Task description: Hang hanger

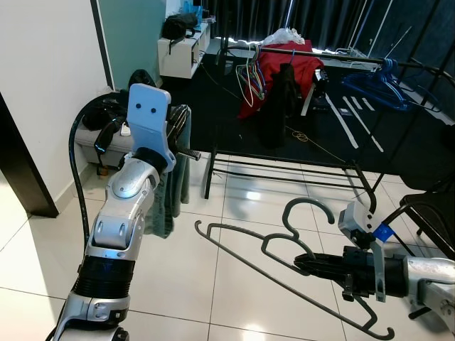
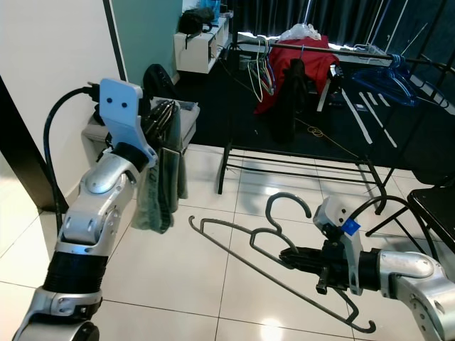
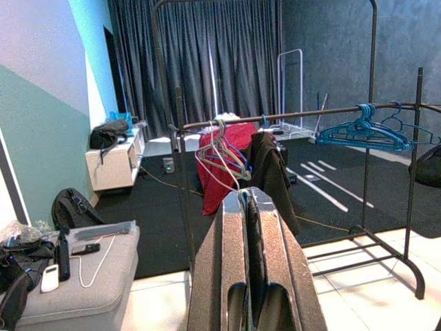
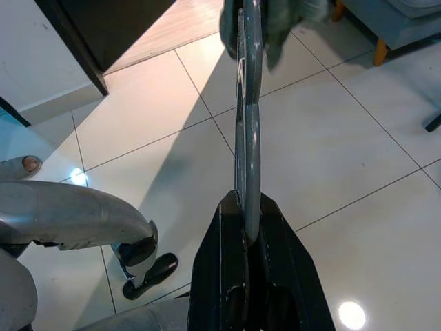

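Right gripper (image 1: 307, 263) clamped on the grey hanger (image 1: 284, 249) — left gripper (image 3: 251, 207) raised, fingers together.

My left tool (image 3: 249, 276): its base is cut off by the left wrist view's lower edge; in the eye views the fingers show to the right of my own wrist plate
My right tool (image 1: 307, 263): the fingers' rear part sits behind my wrist housing; in the right wrist view their base runs off the lower edge
Hanger (image 1: 284, 249): the stretch clamped inside my right tool is covered by the fingers; its far end in the right wrist view is blurred against a green cloth (image 4: 275, 21)
Clothes rail (image 3: 289, 116): its right end leaves the frame
Items on the grey case (image 3: 76, 276): a white cable, a small white device and some black things
My left arm (image 1: 117, 234): cut off at the lower edge
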Robot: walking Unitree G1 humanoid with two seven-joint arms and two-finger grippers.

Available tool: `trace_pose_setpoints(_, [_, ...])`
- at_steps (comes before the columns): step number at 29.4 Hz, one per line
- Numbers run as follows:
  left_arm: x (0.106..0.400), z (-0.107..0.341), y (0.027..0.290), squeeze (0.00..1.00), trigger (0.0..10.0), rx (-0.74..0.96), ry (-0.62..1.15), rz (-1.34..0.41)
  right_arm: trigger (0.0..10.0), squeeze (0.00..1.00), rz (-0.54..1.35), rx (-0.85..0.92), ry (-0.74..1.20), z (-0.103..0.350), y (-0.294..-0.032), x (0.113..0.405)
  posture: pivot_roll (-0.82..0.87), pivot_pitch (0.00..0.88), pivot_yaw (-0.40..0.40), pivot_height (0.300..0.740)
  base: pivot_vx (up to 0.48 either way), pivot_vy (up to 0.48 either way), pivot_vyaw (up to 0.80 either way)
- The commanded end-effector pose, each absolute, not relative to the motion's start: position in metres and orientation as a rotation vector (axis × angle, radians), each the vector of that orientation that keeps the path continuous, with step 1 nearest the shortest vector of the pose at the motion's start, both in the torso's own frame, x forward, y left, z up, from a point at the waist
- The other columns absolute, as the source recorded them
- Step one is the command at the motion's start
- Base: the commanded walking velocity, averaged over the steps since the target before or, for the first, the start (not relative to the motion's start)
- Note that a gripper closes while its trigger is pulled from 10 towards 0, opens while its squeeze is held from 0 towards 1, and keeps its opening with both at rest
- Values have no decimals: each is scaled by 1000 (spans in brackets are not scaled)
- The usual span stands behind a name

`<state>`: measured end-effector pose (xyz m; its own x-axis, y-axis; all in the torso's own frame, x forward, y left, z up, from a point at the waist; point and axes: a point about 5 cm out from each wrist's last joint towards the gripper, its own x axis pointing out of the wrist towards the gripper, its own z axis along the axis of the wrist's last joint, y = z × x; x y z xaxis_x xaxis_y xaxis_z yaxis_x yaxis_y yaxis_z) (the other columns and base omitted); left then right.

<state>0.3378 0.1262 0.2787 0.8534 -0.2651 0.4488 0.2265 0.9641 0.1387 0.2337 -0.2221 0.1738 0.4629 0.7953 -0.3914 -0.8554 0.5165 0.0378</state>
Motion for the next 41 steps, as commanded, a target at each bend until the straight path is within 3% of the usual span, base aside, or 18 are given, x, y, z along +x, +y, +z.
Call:
trace_pose_setpoints(1, [336,284,122,0,10000,79,-510,-281,10000,0,1005,-180,385,173,-225,235,-35,32,-48,740,0,0,0])
trace_pose_setpoints(41, [329,296,111,0,10000,55,-554,-334,10000,0,967,-170,396,173,-232,236,-34,52,-47,740,0,0,0])
